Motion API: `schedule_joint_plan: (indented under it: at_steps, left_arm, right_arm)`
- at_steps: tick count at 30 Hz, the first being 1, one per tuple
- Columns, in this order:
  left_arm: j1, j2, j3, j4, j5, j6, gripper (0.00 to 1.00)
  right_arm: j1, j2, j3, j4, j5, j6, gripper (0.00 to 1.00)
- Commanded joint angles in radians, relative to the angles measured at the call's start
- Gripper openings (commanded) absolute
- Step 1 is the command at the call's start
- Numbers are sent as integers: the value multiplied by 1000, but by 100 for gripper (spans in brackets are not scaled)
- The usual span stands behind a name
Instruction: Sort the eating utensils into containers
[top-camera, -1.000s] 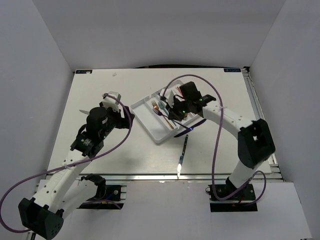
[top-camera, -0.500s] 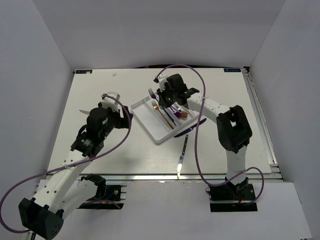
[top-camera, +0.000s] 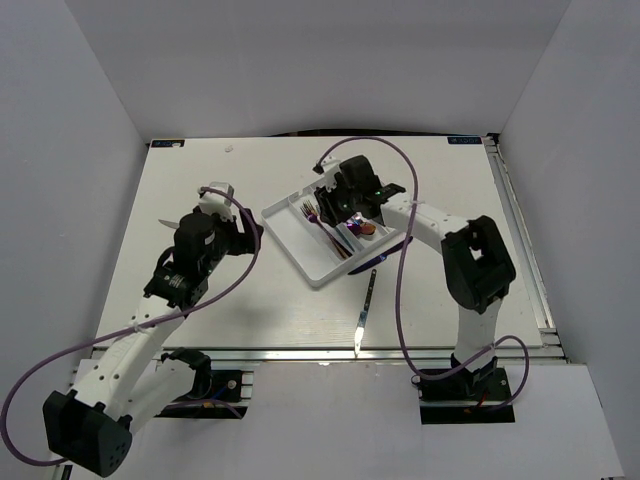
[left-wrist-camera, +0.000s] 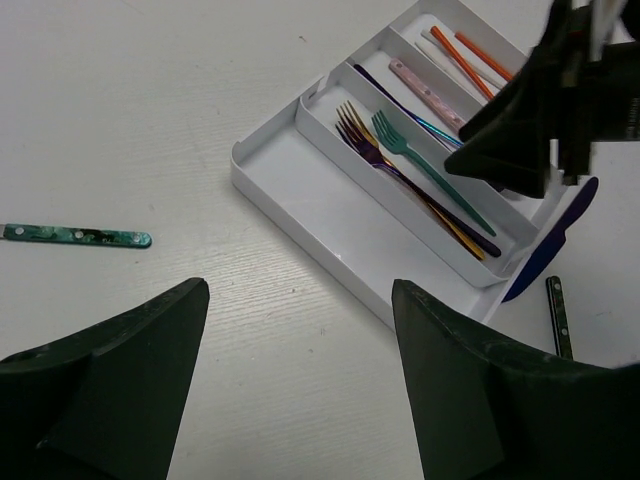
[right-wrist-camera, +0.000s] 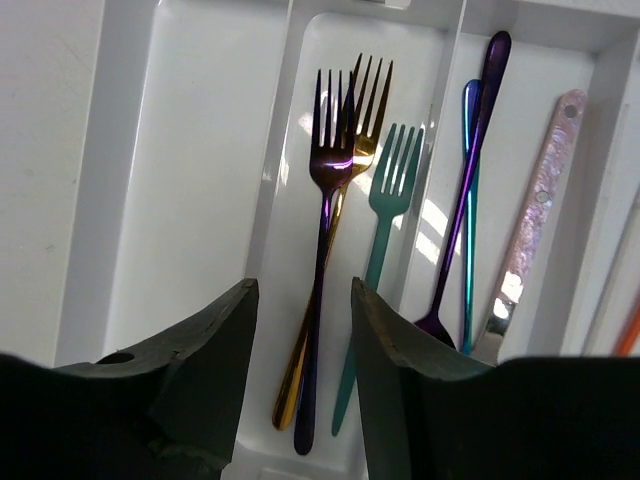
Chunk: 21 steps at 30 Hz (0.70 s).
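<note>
**A:** What has just changed?

**B:** Seen from above, the right claw (top-camera: 343, 205) has moved only a little and is still at the tray's upper edge. Half a second ago a fork poked out past that edge. Now it lies inside. The left claw (left-wrist-camera: 300, 290) has barely shifted.

**A:** What does that mean for the sorting?

**B:** The fork has probably just been let go, so one more utensil is sorted. Three pieces are not yet in the tray and lie on the counter (top-camera: 220, 300). A dark knife (top-camera: 365, 308) is at lower centre. A blue knife (left-wrist-camera: 560, 235) lies just beside the tray's lower right edge. A green knife (left-wrist-camera: 75, 236) is on the left, near the left arm.

**A:** What do the wrist cameras add?

**B:** The right wrist view shows what the overhead view cannot. The right claw is spread and holds nothing. It hangs over three forks (right-wrist-camera: 324, 230), purple, gold and teal, side by side in one slot. Spoons (right-wrist-camera: 470, 200) fill the next slot to the right.

The left wrist view shows the left claw spread and empty above bare counter. It also shows orange chopsticks (left-wrist-camera: 462, 57) in the far slot at upper right, and the tray's nearest slot bare. Only the overhead view takes in both arms and the dark knife's full length.
</note>
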Motion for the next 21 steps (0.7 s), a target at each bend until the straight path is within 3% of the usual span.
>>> schedule_joint_plan:
  at_steps: [1, 5, 7, 10, 12, 16, 21]
  left_arm:
    - [28, 28, -1, 20, 47, -57, 85]
    - [103, 88, 2, 32, 162, -118, 83]
    - [168, 149, 5, 45, 239, -172, 82]
    - [282, 239, 28, 42, 319, -285, 81]
    - [330, 356, 60, -4, 322, -401, 81]
    - [384, 575, 228, -158, 157, -601, 81]
    - [387, 841, 439, -357, 1, -709, 81]
  right_arm:
    - [5, -150, -25, 40, -15, -56, 49]
    - [2, -304, -92, -27, -183, -262, 59]
    - [-2, -419, -158, -82, -352, -377, 72]
    - [-2, -558, -278, -72, -431, -394, 88]
    - [-4, -621, -336, -79, -449, -416, 89]
    - [-13, -681, -416, -60, -454, -437, 90]
    - [-19, -712, -419, -61, -480, -425, 89]
